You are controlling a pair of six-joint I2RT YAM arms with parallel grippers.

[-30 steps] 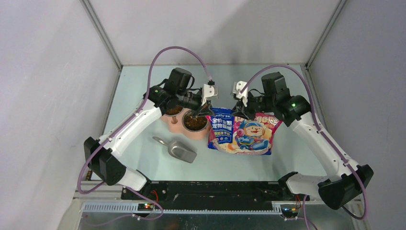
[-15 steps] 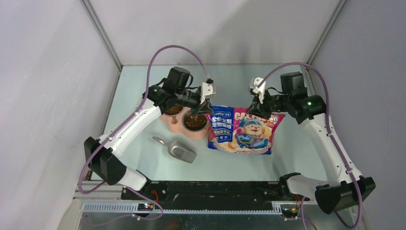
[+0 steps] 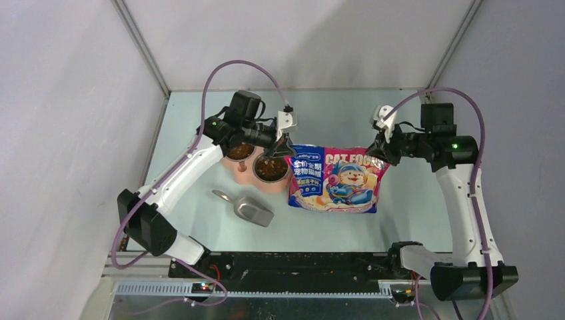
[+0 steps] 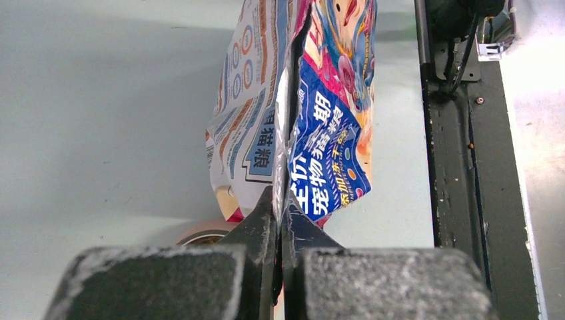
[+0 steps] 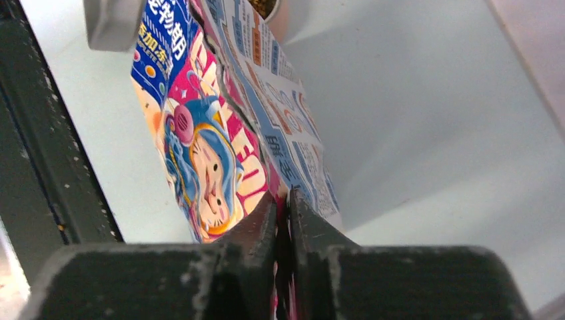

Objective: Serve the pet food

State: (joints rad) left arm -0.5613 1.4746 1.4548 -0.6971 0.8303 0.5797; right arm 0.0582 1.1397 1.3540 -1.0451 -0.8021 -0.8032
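Tabletop (image 3: 333, 113); claws (image 4: 280, 203) (image 5: 283, 200) tight on bag (image 3: 340, 183).

"CAT FOO…" in white capitals, plus blue-panel Chinese characters, on the printed bag (image 3: 336, 183)

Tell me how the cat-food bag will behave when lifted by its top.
Likely floppy: the cat-food bag creases between the left gripper and right gripper, both pinching its top edge. Its glossy film may slip. Its fuller lower part would probably sag.
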